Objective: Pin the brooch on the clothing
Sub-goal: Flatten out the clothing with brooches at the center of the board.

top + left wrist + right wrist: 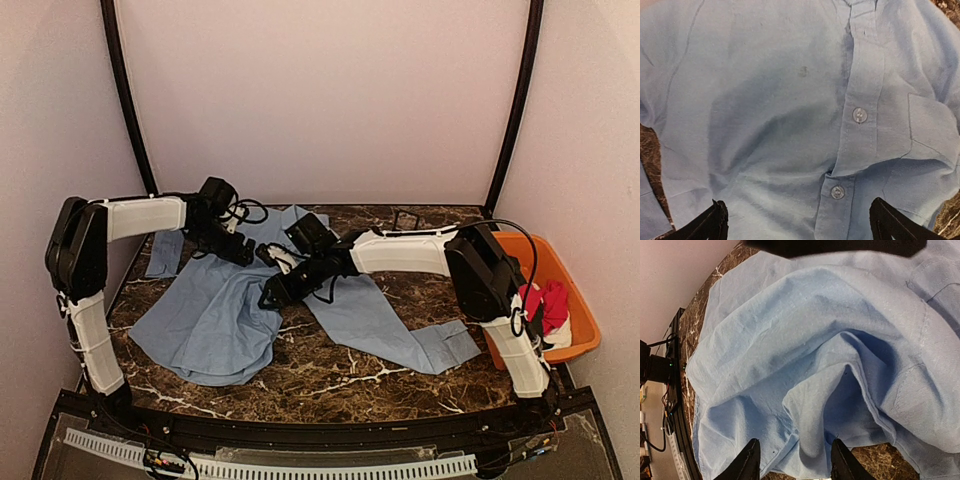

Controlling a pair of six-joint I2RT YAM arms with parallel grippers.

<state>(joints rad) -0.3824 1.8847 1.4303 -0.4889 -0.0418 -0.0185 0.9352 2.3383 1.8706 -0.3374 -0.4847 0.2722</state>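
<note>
Top external: high behind the near edge, looking down across the whole tabletop [330,375].
Left wrist: close above the shirt [765,125] front, facing down.
Right wrist: close, low, along its folds.
Shared: the shirt, all views.

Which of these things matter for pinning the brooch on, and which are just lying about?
For the job: blue shirt; left claw; right claw. I can't spot the brooch itself.
Lying about: orange basket; red garment inside it.
</note>
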